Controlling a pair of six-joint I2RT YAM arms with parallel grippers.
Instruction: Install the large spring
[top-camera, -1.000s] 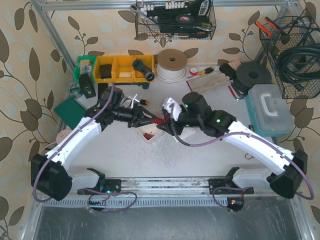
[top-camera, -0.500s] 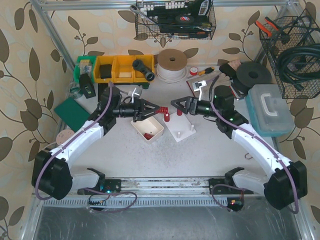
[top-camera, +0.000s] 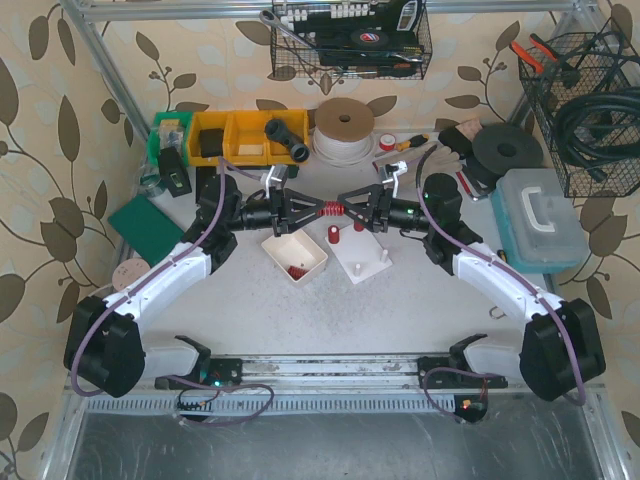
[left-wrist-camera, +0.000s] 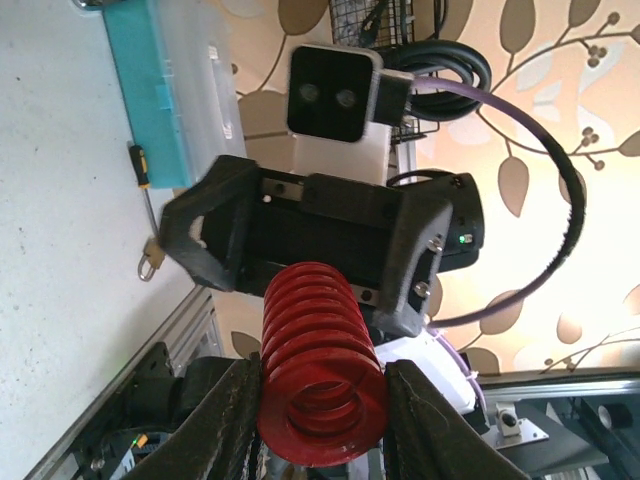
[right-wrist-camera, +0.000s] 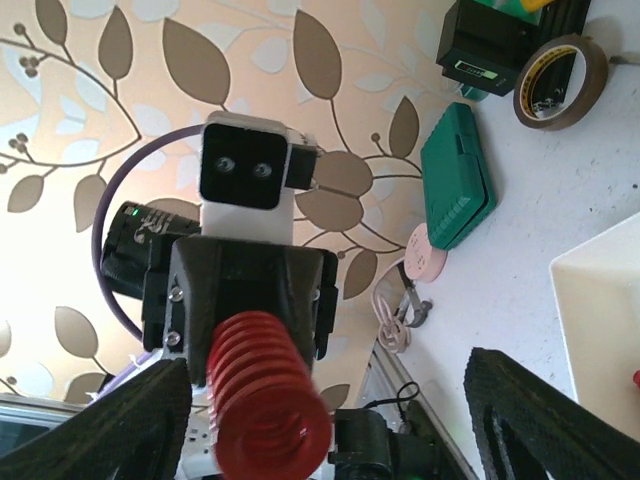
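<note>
The left hand (top-camera: 304, 211) is clenched on one end of the large red spring (top-camera: 328, 210), holding it level above the counter (top-camera: 250, 310), its other end between the released, wide-spread right hand (top-camera: 351, 210).

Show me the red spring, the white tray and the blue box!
red spring (top-camera: 331, 209): top view, on its middle coils.
white tray (top-camera: 299, 248): top view, on its bare floor.
blue box (top-camera: 540, 220): top view, on its lid.
</note>
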